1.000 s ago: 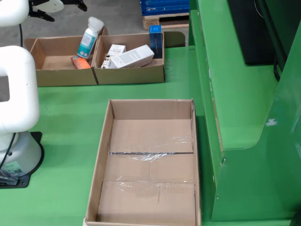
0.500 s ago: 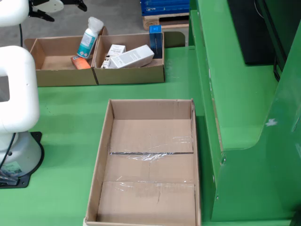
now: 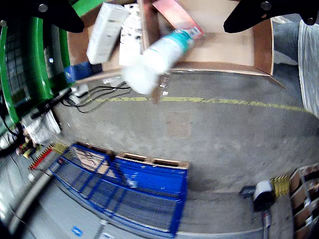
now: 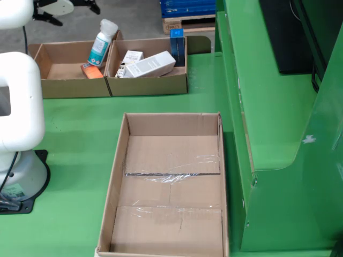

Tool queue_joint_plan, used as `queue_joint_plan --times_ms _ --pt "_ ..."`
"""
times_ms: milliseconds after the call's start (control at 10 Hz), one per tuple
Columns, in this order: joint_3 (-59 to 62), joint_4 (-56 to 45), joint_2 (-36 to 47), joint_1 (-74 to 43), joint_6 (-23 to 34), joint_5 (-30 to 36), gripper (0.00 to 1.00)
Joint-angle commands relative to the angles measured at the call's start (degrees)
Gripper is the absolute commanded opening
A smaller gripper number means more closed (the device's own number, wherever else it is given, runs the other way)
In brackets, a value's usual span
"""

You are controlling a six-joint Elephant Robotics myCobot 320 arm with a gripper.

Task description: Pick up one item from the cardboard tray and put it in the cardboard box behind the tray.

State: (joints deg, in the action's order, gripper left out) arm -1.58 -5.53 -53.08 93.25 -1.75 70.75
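Observation:
In the fixed view two joined cardboard boxes stand at the back of the green table. The left one holds a white bottle with a teal label, leaning upright, and an orange packet. The right one holds white cartons and a blue box. A large empty cardboard tray lies in front. My gripper hovers open and empty above and behind the left box. The wrist view shows the gripper open, with the bottle and a white carton between its black fingers.
The white arm and its base stand at the left of the fixed view. A tall green frame borders the table on the right. The wrist view shows the concrete floor, a blue wire cage on a pallet and cables.

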Motion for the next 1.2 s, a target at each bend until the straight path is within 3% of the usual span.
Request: queue_joint_plan --times_ms 0,100,200,400,500,600,1000,1100 --pt "1.6 -4.4 7.0 -4.0 0.4 -0.3 1.0" --pt "1.6 -16.5 15.1 -8.4 -2.1 2.0 1.0" --pt "1.6 -16.5 15.1 -8.4 -2.1 2.0 1.0" --pt "1.6 -46.2 34.5 -16.4 -8.8 5.8 1.0" --pt "1.6 -46.2 34.5 -16.4 -8.8 5.8 1.0" --pt "1.6 -57.9 43.2 -24.4 -8.8 8.0 1.0" --pt "1.6 -63.5 50.4 -38.2 -5.0 10.7 1.0" --pt "1.6 -63.6 53.3 -58.4 3.8 14.2 1.0"
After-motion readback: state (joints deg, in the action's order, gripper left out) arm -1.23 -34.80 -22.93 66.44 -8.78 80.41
